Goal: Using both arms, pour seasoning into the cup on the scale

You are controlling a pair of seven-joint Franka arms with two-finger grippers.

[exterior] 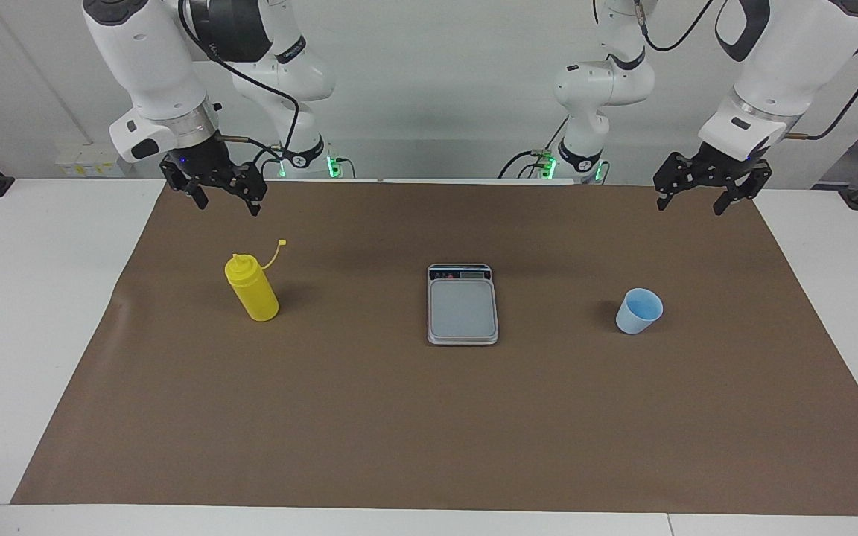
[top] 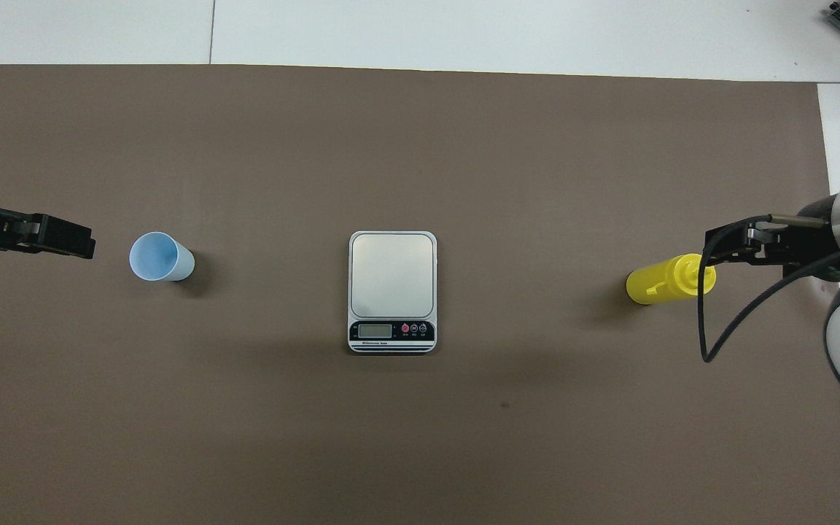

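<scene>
1. Standing upright on the brown mat (exterior: 429,417) covering the surface, the yellow seasoning bottle (exterior: 252,289) is found toward the right arm's end, its cap hanging on its tether.
2. The scale (exterior: 462,304) is placed mid-mat, its weighing plate bare.
3. The blue cup (exterior: 638,311) is set toward the left arm's end.
4. The right gripper (exterior: 225,201) is held raised above the mat near the bottle, fingers spread.
5. The left gripper (exterior: 692,202) is held raised near the cup, fingers spread.

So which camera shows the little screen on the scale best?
The overhead view. It looks almost straight down on the scale, so its display and the buttons beside it show plainly. In the facing view the scale is seen from across the table, and its display is only a thin dark strip at the end nearer the robots.
</scene>
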